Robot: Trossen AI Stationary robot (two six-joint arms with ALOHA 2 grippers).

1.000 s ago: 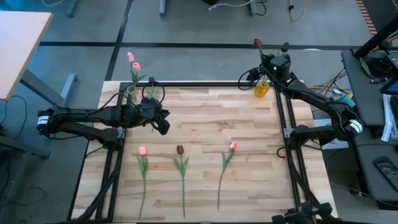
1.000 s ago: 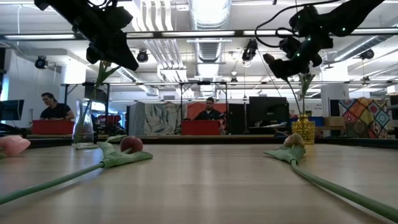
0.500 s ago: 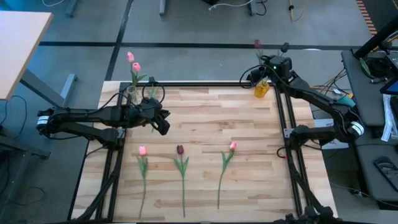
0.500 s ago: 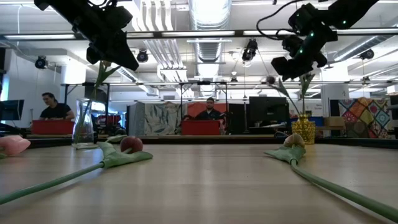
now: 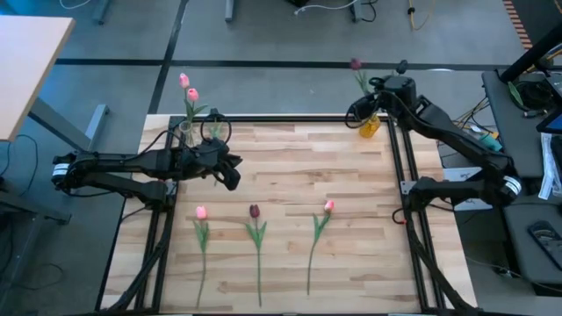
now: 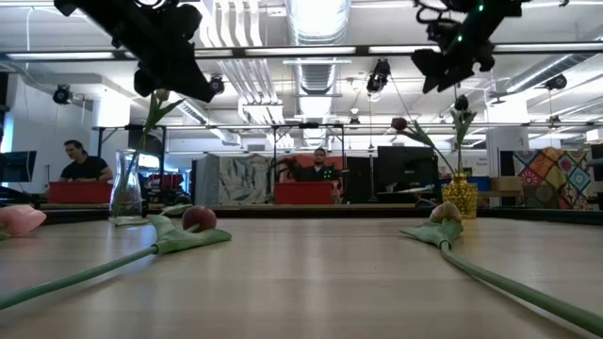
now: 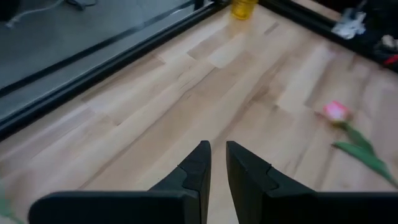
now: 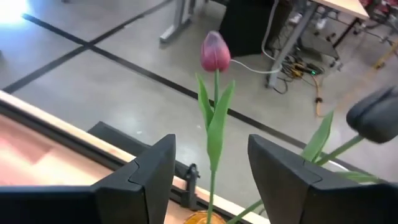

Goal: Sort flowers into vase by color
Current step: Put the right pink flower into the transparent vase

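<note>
Low view: wooden table (image 6: 301,282), two people behind red boxes (image 6: 303,193).

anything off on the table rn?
Nothing stands out. Three tulips lie apart on the table, pink tulips stand in the clear vase, dark ones in the yellow vase. Right gripper is open above it.

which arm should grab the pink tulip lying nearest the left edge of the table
Left. The left gripper hangs empty, fingers nearly shut, just behind that pink tulip. The right gripper is open at the far right corner above the yellow vase, beside a maroon tulip, much farther off.
</note>
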